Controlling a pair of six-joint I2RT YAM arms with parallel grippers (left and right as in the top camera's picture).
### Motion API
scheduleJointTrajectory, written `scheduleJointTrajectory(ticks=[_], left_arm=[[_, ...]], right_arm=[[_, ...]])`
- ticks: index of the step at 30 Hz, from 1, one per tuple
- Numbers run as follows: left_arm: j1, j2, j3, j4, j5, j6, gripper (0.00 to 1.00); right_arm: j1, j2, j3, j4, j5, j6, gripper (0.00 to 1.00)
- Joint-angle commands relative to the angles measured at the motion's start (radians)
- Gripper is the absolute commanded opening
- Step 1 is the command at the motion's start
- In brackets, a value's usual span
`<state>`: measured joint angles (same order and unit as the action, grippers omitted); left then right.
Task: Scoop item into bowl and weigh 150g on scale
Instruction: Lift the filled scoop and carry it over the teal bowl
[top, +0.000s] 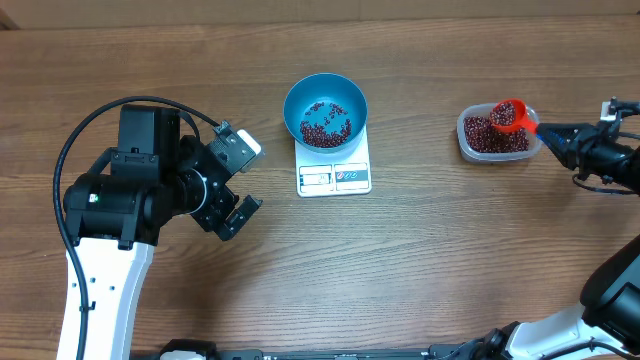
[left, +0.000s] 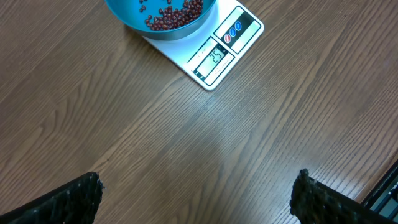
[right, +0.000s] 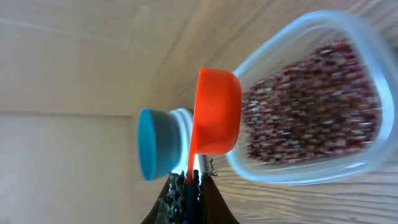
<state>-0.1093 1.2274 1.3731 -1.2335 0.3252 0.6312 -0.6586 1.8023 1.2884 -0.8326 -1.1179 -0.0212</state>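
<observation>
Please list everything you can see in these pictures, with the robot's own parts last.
bowl: one, blue, standing on the scale
scale: one, white, at the table's middle, display facing the robot
beans in bowl: many, dark red, a thin layer on its bottom
tub: one, clear plastic, right of the scale
beans in tub: many, dark red, filling its bottom
measuring cup: one, red-orange, over the tub, loaded with beans
table: one, brown wood grain, under everything
left gripper: one, black, open, empty, left of the scale
right gripper: one, black, shut on the measuring cup's handle
</observation>
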Motion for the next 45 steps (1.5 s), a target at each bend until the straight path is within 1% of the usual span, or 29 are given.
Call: scheduleJointTrajectory(ticks=[1, 5, 10, 24, 33, 37, 42, 45], left_arm=[[-0.002, 0.002, -0.005, 0.0, 0.0, -0.01, 1.0], [-0.002, 0.002, -0.005, 0.0, 0.0, -0.01, 1.0], [-0.002, 0.002, -0.005, 0.001, 0.0, -0.01, 1.0], [-0.002, 0.002, -0.005, 0.0, 0.0, -0.01, 1.0], [-0.002, 0.002, -0.005, 0.0, 0.0, -0.01, 1.0], [-0.002, 0.002, -0.005, 0.001, 0.0, -0.01, 1.0], [-0.002, 0.002, -0.005, 0.0, 0.0, -0.01, 1.0], [-0.002, 0.002, -0.005, 0.0, 0.0, -0.01, 1.0]], right_arm=[[0.005, 0.003, 0.024, -0.012, -0.129, -0.001, 0.04], [0.033, 0.003, 0.024, -0.039, -0.173, -0.001, 0.04], [0.106, 0.003, 0.024, -0.042, -0.205, -0.001, 0.03], [0.417, 0.003, 0.024, -0.034, -0.212, -0.001, 0.04], [0.579, 0.003, 0.024, 0.083, -0.205, 0.002, 0.04], [0.628, 0.003, 0.024, 0.15, -0.122, 0.099, 0.04], [0.666, 0.003, 0.024, 0.249, -0.085, 0.135, 0.04], [0.681, 0.003, 0.024, 0.308, -0.037, 0.222, 0.04]])
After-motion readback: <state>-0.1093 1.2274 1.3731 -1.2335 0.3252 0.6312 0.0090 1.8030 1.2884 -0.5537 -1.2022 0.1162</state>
